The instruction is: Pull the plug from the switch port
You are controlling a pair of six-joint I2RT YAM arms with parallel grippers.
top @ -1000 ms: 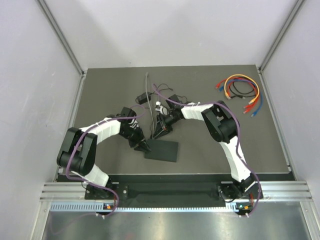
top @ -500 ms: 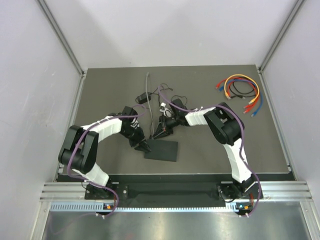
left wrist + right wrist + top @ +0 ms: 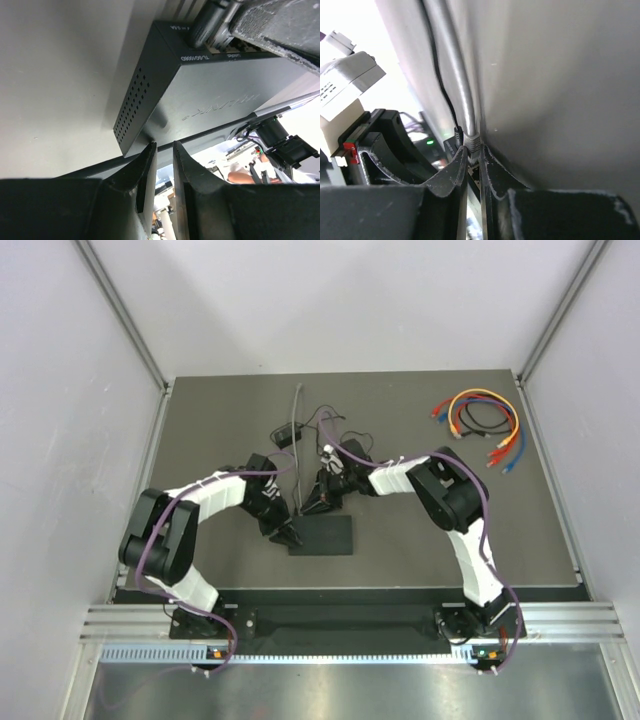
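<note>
We are finding the switch lying flat on the table, a little toward 6 o'clock of its centre, with its socket edge facing 12 o'clock. The right gripper is pinching almost closed on the plug, just where the grey cable enters it. The plug is looking seated in its port, not yet out. The left gripper is standing at the switch's 9 o'clock end with a narrow, empty gap between its jaws, its tips touching or just beside the box's corner and clamping nothing. We are worrying that, if the latch tab is not being pressed, a pull is going to drag the light box along rather than free the plug, since only a corner is being braced. The pinch could also slide up the smooth cable, or snag the thin black lead running beside it. The fingers are hiding the latch, the left wrist view is cutting off most of the port row, and from above both sets of fingertips are merging into the dark box.
</note>
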